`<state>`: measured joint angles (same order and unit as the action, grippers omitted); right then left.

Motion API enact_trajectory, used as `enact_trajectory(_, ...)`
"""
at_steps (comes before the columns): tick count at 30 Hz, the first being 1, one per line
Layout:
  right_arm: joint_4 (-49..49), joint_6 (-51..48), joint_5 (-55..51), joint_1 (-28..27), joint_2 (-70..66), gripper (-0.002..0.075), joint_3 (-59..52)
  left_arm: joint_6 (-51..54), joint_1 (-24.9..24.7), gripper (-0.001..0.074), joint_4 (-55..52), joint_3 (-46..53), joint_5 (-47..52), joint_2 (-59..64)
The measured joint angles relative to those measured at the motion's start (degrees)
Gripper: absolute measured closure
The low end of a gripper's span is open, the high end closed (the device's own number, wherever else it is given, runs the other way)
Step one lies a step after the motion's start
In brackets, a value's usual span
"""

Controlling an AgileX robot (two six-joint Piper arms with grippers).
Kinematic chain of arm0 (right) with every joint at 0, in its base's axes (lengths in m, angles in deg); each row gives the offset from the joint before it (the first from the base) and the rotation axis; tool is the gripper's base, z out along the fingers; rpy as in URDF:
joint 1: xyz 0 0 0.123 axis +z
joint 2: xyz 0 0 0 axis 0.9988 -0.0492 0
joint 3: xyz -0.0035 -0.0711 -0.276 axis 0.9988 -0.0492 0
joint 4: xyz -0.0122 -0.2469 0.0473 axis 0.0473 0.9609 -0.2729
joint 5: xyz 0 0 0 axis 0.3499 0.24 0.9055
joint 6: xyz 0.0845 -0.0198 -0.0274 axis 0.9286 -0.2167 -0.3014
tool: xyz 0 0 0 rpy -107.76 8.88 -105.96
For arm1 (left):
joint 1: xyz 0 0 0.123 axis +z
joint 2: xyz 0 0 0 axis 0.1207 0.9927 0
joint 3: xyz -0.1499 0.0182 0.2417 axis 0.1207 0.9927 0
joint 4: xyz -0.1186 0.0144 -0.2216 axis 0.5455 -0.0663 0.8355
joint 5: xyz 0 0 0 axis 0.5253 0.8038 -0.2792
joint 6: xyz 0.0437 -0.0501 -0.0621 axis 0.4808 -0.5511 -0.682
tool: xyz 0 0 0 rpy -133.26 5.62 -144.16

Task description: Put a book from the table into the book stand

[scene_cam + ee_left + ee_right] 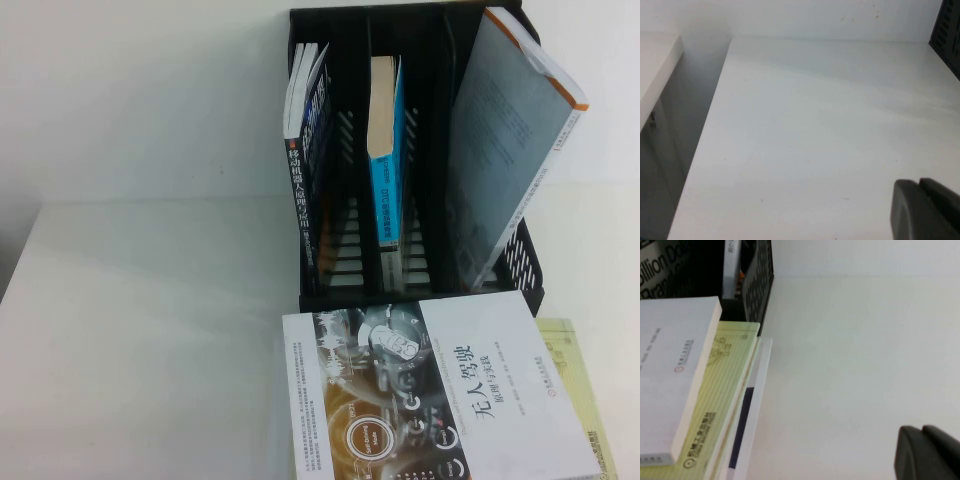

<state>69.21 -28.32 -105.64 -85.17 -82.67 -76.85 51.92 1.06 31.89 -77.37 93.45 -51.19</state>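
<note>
The white book (440, 400) with the grey and bronze collage lies flat on the table (150, 330), in front of the black book stand (420, 60), on top of a stack. In the right wrist view its plain white corner (670, 370) shows beside the stand's side (757, 285). My left gripper (919, 186) is shut and empty over bare table, far left of the stand (947, 30). My right gripper (921, 432) is shut and empty over bare table, to the right of the stack. Neither arm shows in the high view.
Under the white book lie a pale yellow-green book (725, 390) and a thin white one with a dark stripe (747, 410). The stand holds a dark-spined book (305, 190) on the left, a blue one (385, 150) in the middle and a grey one (515, 140) leaning on the right.
</note>
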Motion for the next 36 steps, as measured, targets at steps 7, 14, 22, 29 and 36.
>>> enact_trajectory(7,0.00,0.00,0.00,0.00,0.00,0.0728,0.00,0.00,0.00,0.0739,0.00,0.00,-0.25,0.00)
enact_trajectory(14,-3.18,0.00,1.58,0.00,0.00,0.0727,-0.31,0.00,0.00,0.0739,-1.36,0.46,-7.81,0.00)
enact_trajectory(22,-4.81,0.00,19.13,0.00,0.00,0.0727,-0.60,0.00,0.00,0.0739,-2.12,0.46,-26.15,0.00)
enact_trajectory(29,-5.41,2.66,29.86,0.00,0.00,0.0727,-0.60,0.00,0.00,0.0739,-2.40,0.46,-40.11,0.00)
enact_trajectory(36,-5.65,3.66,31.72,0.00,0.00,0.0727,-0.60,2.58,0.00,0.0739,-1.36,0.46,-51.05,0.00)
